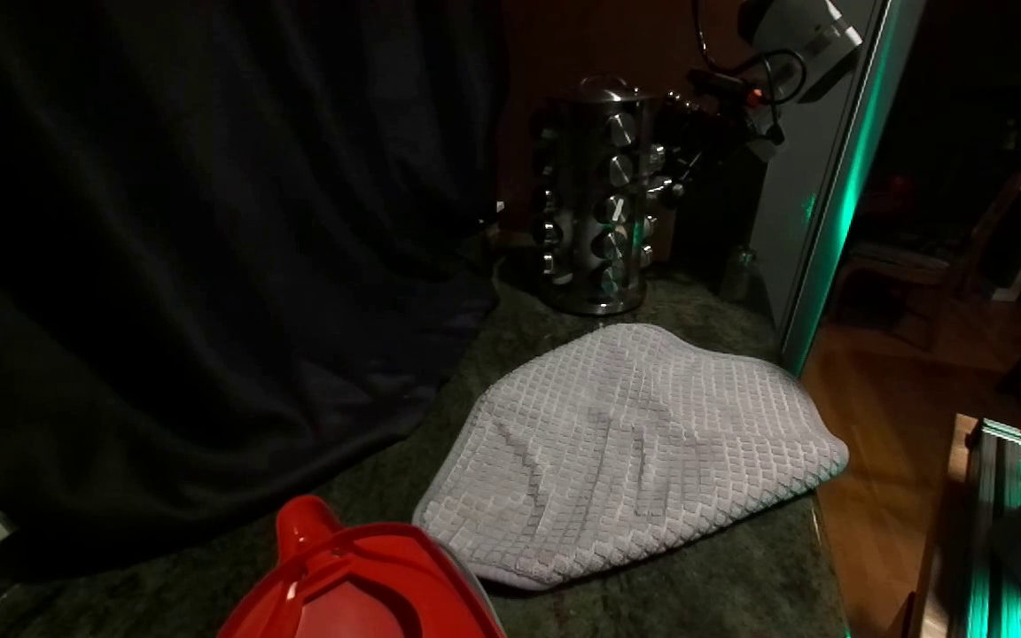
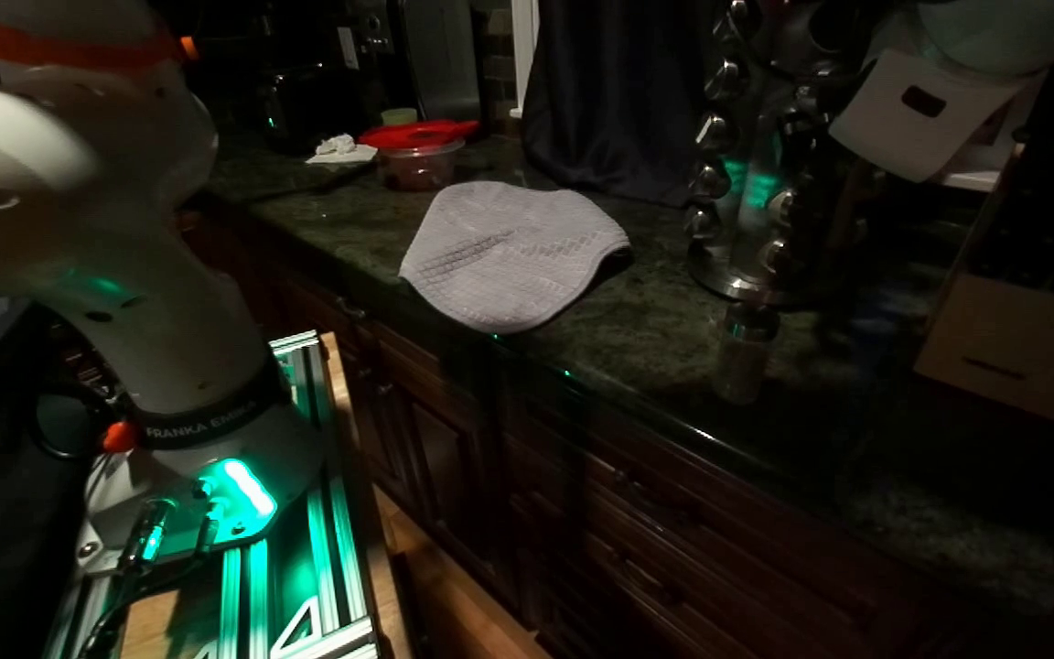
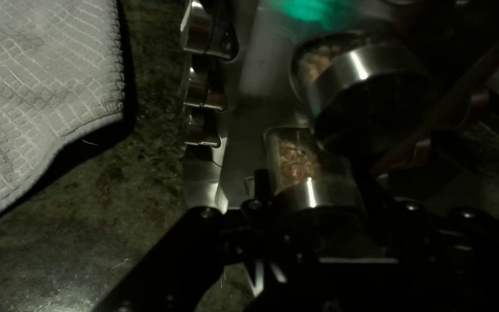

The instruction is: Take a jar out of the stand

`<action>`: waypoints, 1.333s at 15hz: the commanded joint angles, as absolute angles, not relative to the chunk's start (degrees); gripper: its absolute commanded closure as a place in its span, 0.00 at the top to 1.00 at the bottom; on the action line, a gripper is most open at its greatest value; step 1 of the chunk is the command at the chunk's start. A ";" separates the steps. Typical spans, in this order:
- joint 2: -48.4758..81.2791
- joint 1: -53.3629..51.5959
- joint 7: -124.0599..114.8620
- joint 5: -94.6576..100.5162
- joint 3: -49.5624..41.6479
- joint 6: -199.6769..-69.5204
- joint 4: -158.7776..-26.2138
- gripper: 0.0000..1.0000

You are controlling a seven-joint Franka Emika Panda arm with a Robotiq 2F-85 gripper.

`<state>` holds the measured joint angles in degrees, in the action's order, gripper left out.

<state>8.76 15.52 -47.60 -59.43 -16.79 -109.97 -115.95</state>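
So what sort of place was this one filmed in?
Most likely a kitchen, perhaps in a home: a dark, mottled countertop runs above brown drawers, and a tiered rack of small silver-capped jars stands on it.

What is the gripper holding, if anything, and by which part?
The gripper holds a small glass jar, the lowest one in the wrist view, clamped by its silver cap.

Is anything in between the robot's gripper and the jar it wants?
Nothing visible: in the wrist view the gripper is closed around the jar. Another jar juts out close above it in that picture, so pulling out may be tight.
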 commanded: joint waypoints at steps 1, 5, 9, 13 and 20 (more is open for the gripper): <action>7.38 15.60 -49.30 -59.79 -16.99 -112.26 -116.61 0.25; 6.87 14.95 -50.53 -56.59 -17.02 -115.80 -116.92 0.25; 6.28 14.26 -51.71 -53.39 -16.71 -118.46 -117.02 0.25; 6.12 14.14 -52.73 -51.69 -16.40 -119.16 -116.71 0.25; 5.92 14.04 -53.41 -48.45 -16.22 -121.48 -116.51 0.25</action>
